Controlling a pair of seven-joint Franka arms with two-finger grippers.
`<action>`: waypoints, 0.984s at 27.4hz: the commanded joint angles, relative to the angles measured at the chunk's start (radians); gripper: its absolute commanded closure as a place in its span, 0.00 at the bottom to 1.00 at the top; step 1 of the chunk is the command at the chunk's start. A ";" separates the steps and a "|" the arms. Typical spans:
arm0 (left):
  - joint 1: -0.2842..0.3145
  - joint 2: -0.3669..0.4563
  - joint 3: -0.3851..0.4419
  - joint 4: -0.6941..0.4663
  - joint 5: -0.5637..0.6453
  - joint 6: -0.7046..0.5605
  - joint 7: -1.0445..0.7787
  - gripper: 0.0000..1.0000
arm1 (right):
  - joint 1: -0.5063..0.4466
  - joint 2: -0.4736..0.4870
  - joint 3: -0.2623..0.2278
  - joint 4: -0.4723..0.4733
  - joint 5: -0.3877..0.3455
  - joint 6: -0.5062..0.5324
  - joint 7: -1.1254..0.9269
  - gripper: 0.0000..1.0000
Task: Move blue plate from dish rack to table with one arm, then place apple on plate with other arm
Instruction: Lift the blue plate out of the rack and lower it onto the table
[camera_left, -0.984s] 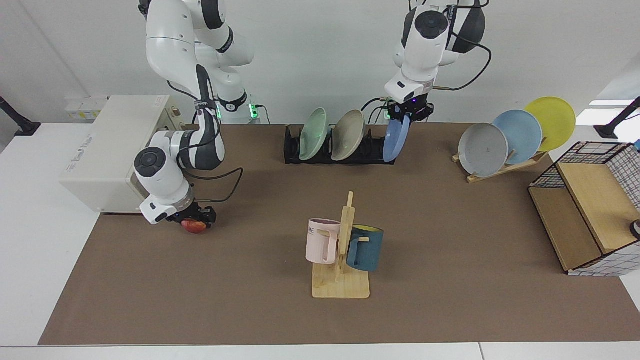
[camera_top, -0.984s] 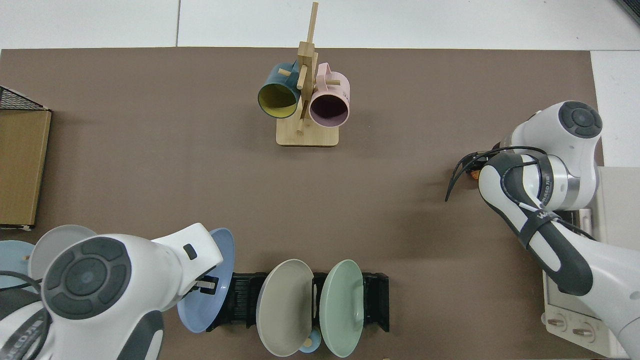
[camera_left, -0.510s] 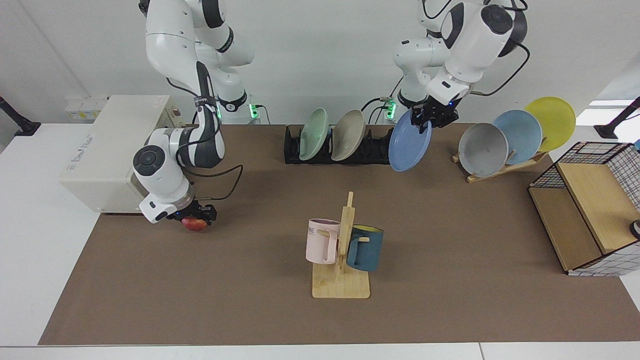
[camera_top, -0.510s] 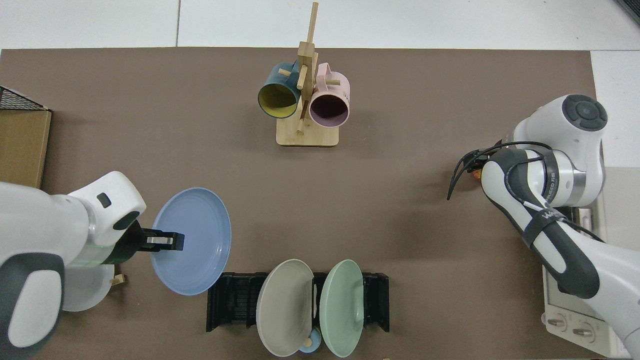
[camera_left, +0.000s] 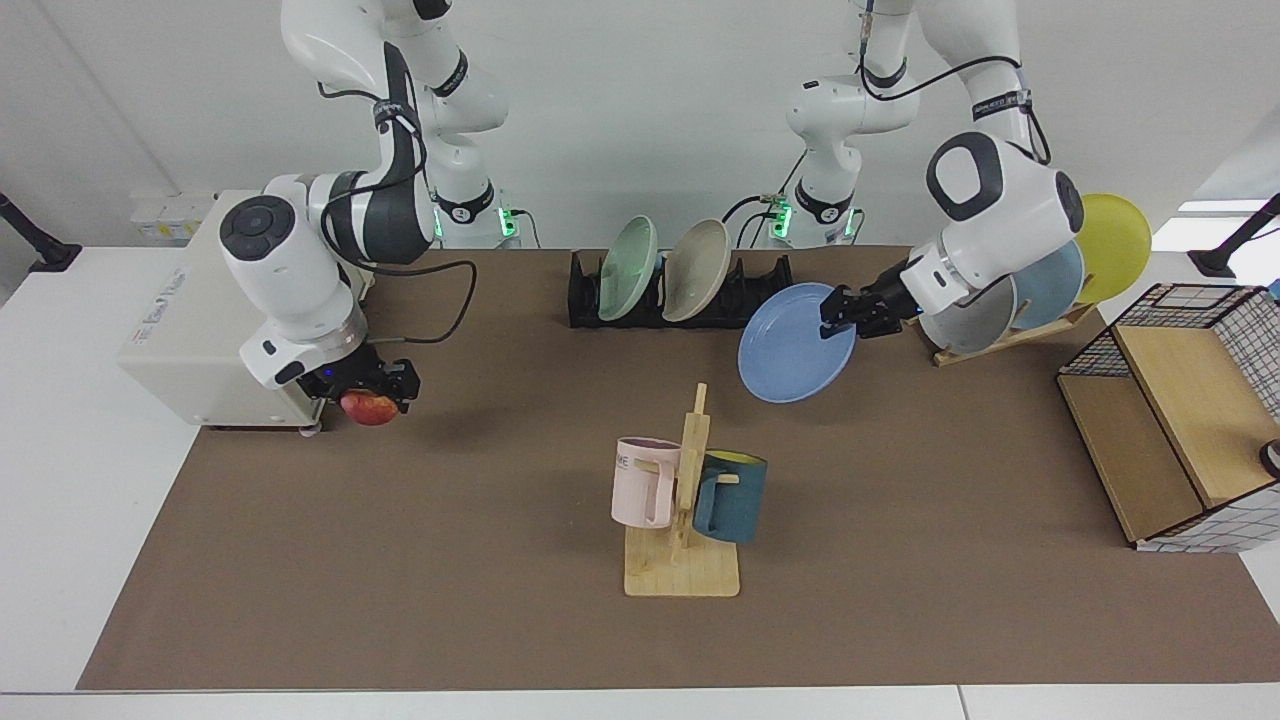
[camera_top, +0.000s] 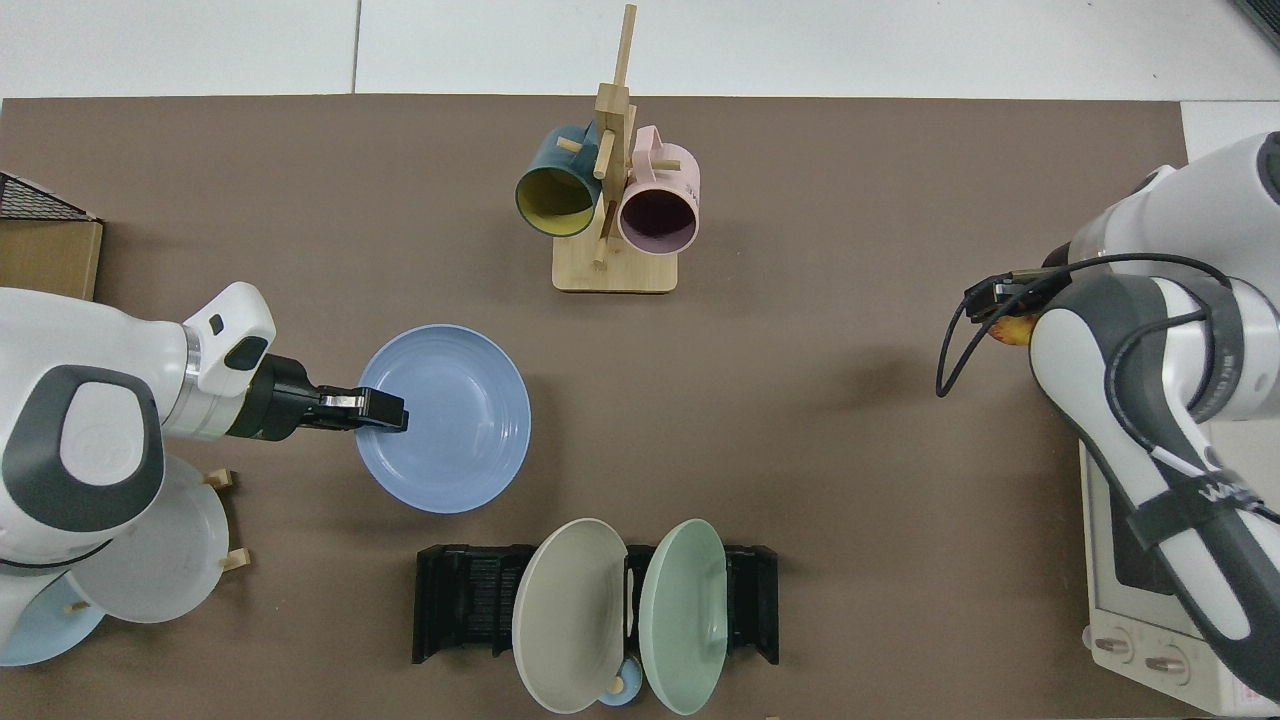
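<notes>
— What's on the table from where you stand?

— Brown mat over nearly all of it. At the back the black dish rack holds a green and a beige plate; its end slots nearest the left arm are bare.

— And the blue plate?

— Out of the rack, in the air above the mat between the rack and the mug stand (tilted, its hollow face turned toward me). The left gripper has its fingers clamped over the plate's rim, reaching in from the wooden plate stand's side.

— The other arm?

— The right gripper hangs by the cream box at the mat's far end, fingers closed round the apple, which is lifted clear of the mat. From above only a sliver of the apple shows past the arm
</notes>
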 joint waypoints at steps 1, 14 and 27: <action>0.044 0.096 -0.019 0.020 -0.113 0.013 0.092 1.00 | -0.001 -0.060 0.001 -0.004 0.002 -0.064 -0.012 1.00; 0.031 0.185 -0.117 -0.006 -0.231 0.131 0.175 1.00 | 0.001 -0.104 0.002 0.042 -0.009 -0.173 -0.015 1.00; 0.023 0.213 -0.202 -0.038 -0.282 0.248 0.174 1.00 | 0.031 -0.110 0.010 0.037 0.001 -0.180 -0.001 1.00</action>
